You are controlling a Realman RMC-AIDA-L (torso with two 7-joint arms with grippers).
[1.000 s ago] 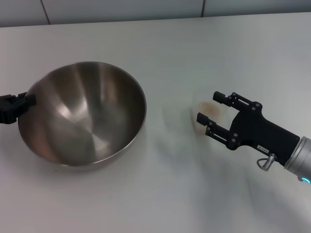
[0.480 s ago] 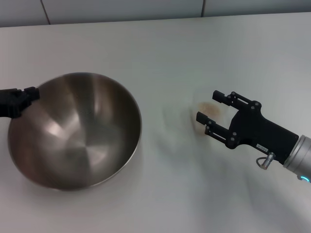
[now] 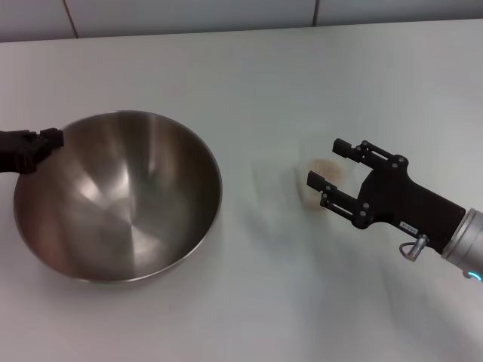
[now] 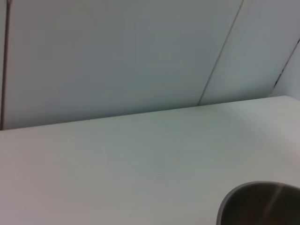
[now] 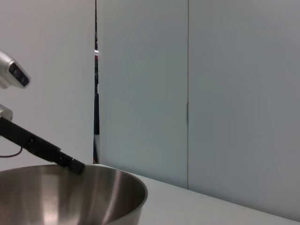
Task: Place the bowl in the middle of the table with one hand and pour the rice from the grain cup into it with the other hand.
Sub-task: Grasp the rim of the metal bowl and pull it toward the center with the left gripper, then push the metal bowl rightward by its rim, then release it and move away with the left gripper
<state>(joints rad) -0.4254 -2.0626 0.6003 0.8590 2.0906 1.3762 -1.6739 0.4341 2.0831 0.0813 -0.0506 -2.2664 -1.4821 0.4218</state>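
The steel bowl (image 3: 117, 197) is over the left half of the white table (image 3: 249, 83), empty and shiny inside. My left gripper (image 3: 47, 142) is shut on its rim at the far left. In the right wrist view the bowl (image 5: 70, 197) fills the near foreground, with the left gripper (image 5: 74, 166) at its rim. The left wrist view catches only a piece of the bowl's rim (image 4: 262, 199). The clear grain cup (image 3: 315, 181) stands right of centre, with pale rice (image 3: 327, 165) showing in it. My right gripper (image 3: 324, 163) is open, one finger on each side of the cup.
Grey wall panels (image 3: 189, 15) run along the table's far edge. Bare tabletop lies between the bowl and the cup.
The bowl has shifted left and toward the near edge in the left gripper's hold, then tipped slightly. The right gripper has barely moved.
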